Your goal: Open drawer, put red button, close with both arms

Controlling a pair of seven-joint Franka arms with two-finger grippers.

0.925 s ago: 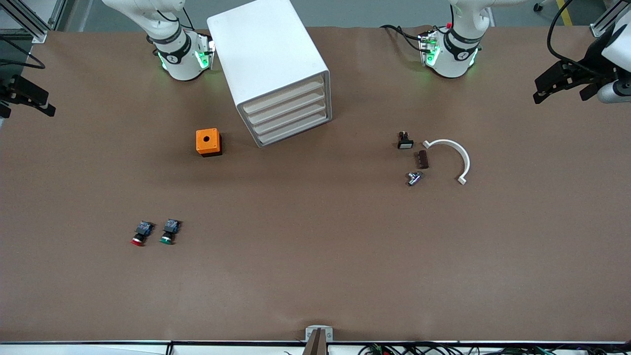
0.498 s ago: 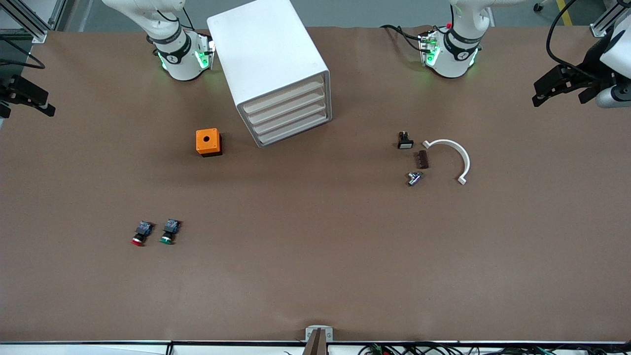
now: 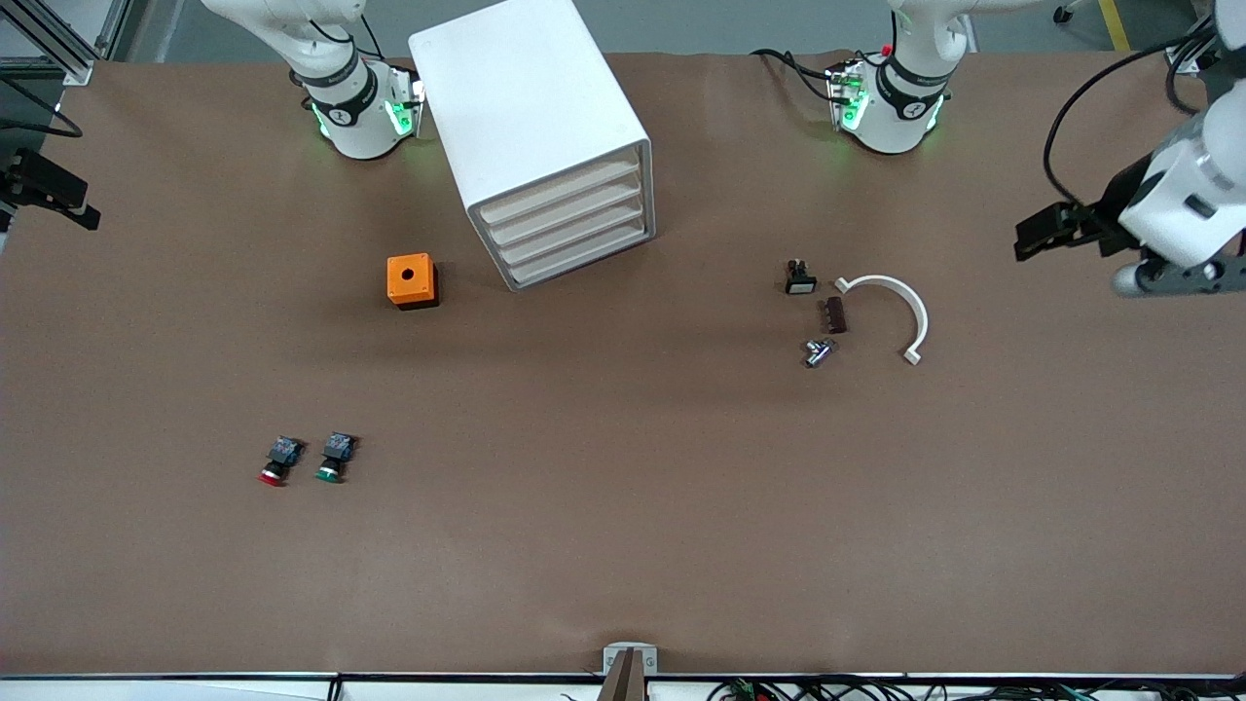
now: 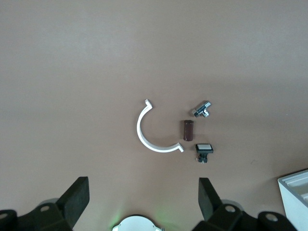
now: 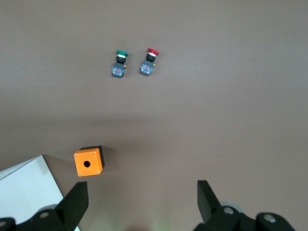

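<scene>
The white cabinet (image 3: 531, 107) stands near the arms' bases, and all of its drawers (image 3: 569, 226) sit pushed in. The red button (image 3: 274, 461) lies on its side nearer the front camera, toward the right arm's end, beside a green-capped twin (image 3: 333, 458). The right wrist view shows both the red button (image 5: 149, 61) and the green one (image 5: 120, 64). My right gripper (image 3: 58, 195) hangs open at the table's edge on its own end, empty (image 5: 142, 197). High over the left arm's end, my left gripper (image 3: 1046, 234) is also open and empty (image 4: 143, 195).
An orange box (image 3: 411, 280) with a round hole sits beside the cabinet. Toward the left arm's end lie a white curved piece (image 3: 904, 290), a brown block (image 3: 834, 314), a metal fitting (image 3: 818, 351) and a small black switch (image 3: 800, 279).
The left arm has swung its gripper inward over the table and lower in the front view. The right gripper has barely shifted. Nothing on the table has moved.
</scene>
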